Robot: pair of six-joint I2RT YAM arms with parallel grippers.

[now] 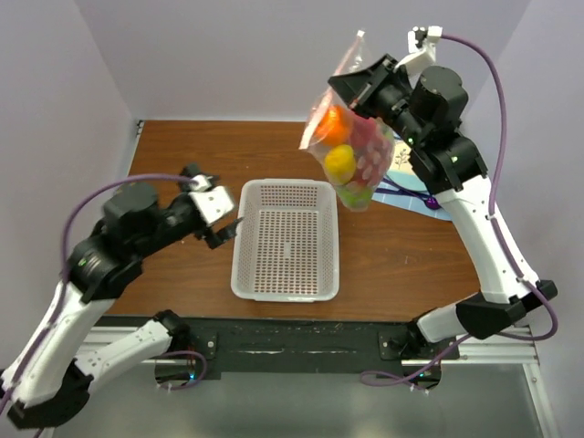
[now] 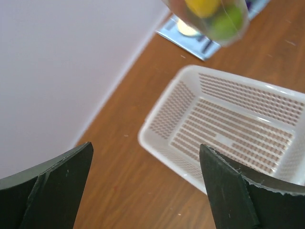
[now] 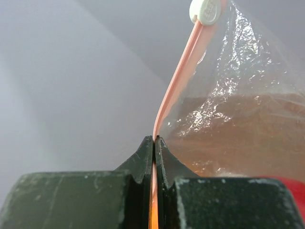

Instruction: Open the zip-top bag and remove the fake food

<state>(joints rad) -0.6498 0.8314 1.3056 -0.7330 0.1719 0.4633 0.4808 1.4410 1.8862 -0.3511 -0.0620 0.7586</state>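
Zip-top bag (image 1: 351, 151) aloft, pink edge (image 3: 175, 82) pinched in right hand (image 3: 153, 143); left hand (image 2: 145, 150) spread beside basket (image 1: 287, 185).

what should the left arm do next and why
Probably raise the open left gripper to the white slider tab on the pink strip of the clear crinkly zip-top bag: the shut right gripper pinches that strip, holding the bag aloft with the glossy plastic fruit inside.

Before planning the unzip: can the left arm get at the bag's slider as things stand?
Probably yes: the open left gripper faces no obstacle, and the right gripper holds the zip-top bag high, slider exposed.
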